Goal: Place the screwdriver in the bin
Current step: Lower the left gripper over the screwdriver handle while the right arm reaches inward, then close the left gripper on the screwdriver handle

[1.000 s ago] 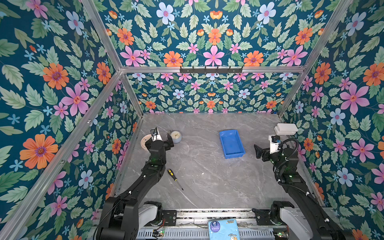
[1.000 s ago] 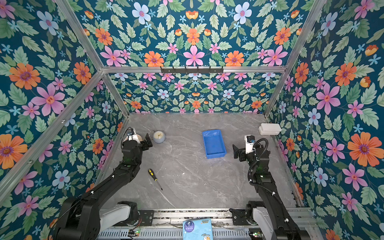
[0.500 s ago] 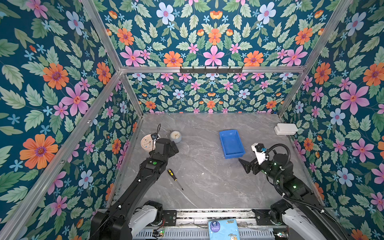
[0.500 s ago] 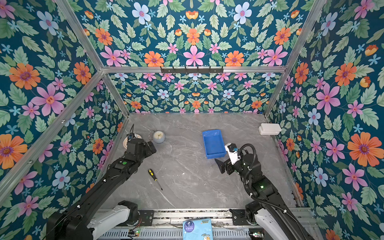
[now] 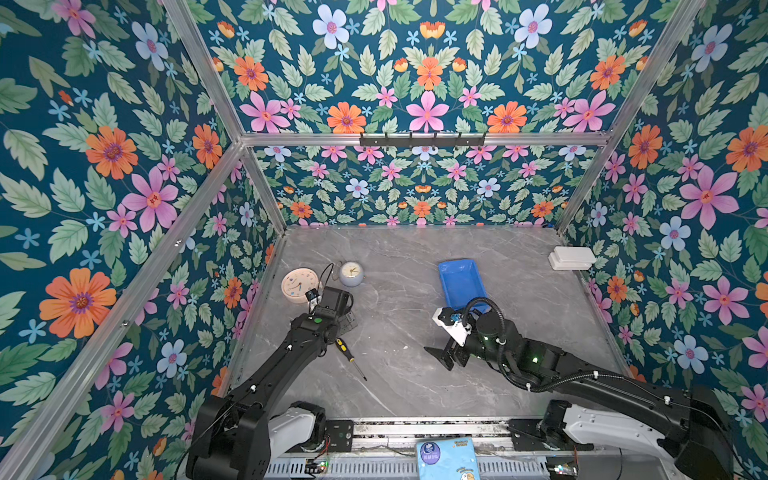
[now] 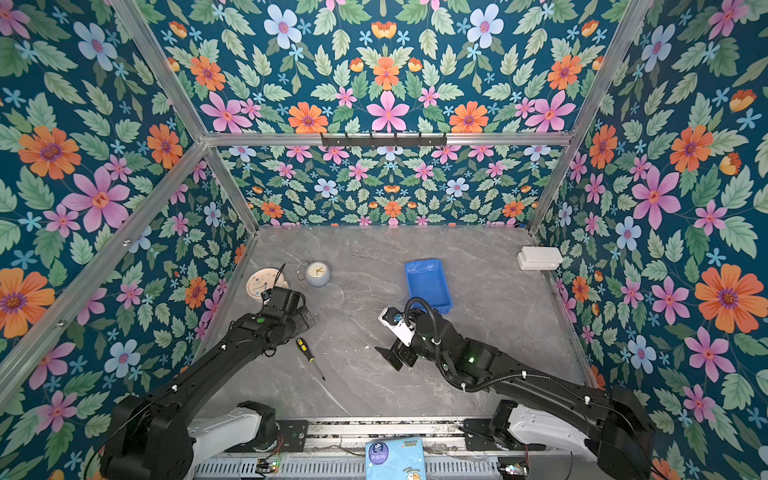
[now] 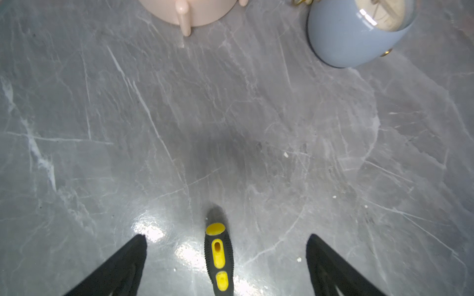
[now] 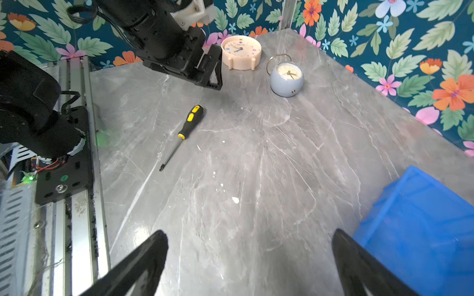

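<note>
the small black-and-yellow-handled screwdriver (image 5: 344,348) lies flat, well apart from the shallow blue plastic bin (image 5: 462,282). your left gripper (image 7: 225,241), jaws spread and empty, is above and just beyond its handle's end; move toward the front, lower squarely, then close.

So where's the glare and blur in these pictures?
Left wrist view: bright glare patches on the marble table beside the screwdriver, with a soft dark shadow further on. Right wrist view: the blue bin looks smeared. Both top views: even light.
</note>
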Motion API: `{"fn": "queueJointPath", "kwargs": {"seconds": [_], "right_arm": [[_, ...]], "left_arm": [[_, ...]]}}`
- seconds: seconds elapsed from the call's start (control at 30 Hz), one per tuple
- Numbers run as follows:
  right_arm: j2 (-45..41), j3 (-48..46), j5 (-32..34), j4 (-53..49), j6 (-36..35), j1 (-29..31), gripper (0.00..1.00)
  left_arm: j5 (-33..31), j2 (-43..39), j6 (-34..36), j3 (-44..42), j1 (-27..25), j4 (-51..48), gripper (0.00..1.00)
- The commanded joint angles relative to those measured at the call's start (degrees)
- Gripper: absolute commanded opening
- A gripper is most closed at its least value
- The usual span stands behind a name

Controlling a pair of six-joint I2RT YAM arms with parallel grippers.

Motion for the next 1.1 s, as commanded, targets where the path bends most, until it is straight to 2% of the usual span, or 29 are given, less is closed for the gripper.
{"fn": "queueJointPath", "kwargs": {"seconds": [0.0,0.3,0.43,0.6,0.93,1.07], "right_arm": [[2.0,1.6,-2.1,3.8,-2.6,0.7,0.99],[4.5,4.1,-7.6,0.9,-6.7,0.8,0.99],[5.0,4.6,-9.8,-0.6,-7.1,0.8,0.99],[5.3,4.9,-9.9,-0.8,-6.8,0.8,0.99],[5.4,4.5,-9.2,-0.4,-6.0,0.8,0.99],[5.4,4.5,-9.0,-0.2,-5.6,0.8,0.99]], "left_arm": [[0.6,1.2,-2.1,-0.6,0.4,-0.6,0.94],[3.1,4.5,-5.2,-4.0,1.9,3.3,0.87],[4.6,6.7,-5.9,-5.3,2.0,5.6,0.8],[4.8,8.7,-6.0,-6.2,2.0,7.0,0.71],[6.3,9.1,-6.9,-6.5,2.0,6.5,0.43],[7.7,8.8,-7.6,-6.7,2.0,7.0,0.37]]}}
